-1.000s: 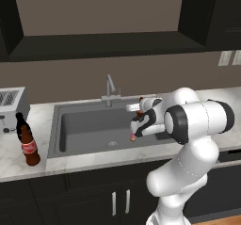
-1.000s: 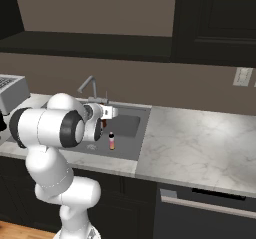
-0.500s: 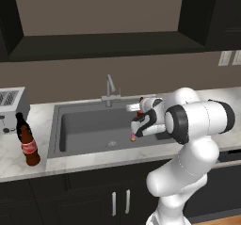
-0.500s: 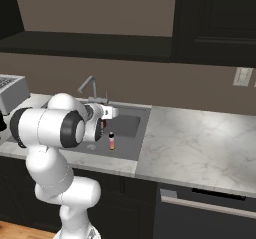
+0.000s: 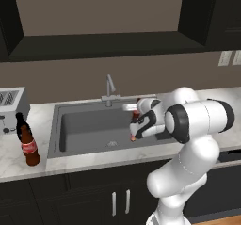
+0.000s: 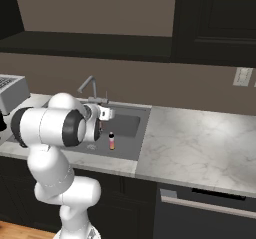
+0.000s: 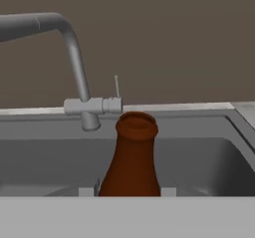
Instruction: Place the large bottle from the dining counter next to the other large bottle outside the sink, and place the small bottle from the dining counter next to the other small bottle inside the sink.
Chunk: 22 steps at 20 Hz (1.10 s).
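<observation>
Left base view: white arm reaches over the right part of the steel sink (image 5: 84,125); its gripper (image 5: 135,125) hangs above the basin with a small brown bottle (image 5: 135,118) at its tip. Large cola bottle (image 5: 27,142), red-labelled, stands upright on the marble worktop (image 5: 14,160) left of the sink, just in front of a toaster (image 5: 12,107).

Right base view: another small bottle (image 6: 111,141) stands upright on the basin floor, near the gripper (image 6: 102,122).

Hand view: fingers (image 7: 89,190) are clenched on the small brown bottle (image 7: 132,157), its open mouth facing up.
</observation>
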{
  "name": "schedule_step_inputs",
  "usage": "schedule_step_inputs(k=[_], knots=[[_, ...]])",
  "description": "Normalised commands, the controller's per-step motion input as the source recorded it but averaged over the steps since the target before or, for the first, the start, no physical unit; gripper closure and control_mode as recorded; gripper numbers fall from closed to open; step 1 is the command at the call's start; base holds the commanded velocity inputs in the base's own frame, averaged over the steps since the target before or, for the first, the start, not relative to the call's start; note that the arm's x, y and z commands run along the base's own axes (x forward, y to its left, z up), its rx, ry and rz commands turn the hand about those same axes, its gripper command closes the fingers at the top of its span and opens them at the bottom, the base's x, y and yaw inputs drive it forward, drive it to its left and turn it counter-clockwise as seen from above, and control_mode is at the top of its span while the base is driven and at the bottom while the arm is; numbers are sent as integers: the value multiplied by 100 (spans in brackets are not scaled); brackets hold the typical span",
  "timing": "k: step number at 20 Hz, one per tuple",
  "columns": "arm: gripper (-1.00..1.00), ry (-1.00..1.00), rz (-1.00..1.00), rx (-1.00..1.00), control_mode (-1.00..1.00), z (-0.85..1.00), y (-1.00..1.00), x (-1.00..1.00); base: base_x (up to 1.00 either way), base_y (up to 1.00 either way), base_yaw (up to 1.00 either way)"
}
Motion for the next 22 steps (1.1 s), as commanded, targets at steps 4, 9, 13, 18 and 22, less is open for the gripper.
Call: schedule_step_inputs(k=[4,9,13,18,22], knots=[[100,0,0,2,-100,-25,29,0,0,0,0],[100,0,0,0,-100,-24,34,0,0,0,0],[100,0,0,0,-100,-19,32,0,0,0,0],[100,0,0,0,-100,-26,37,0,0,0,0],[100,0,0,0,-100,-30,37,1,0,0,0]])
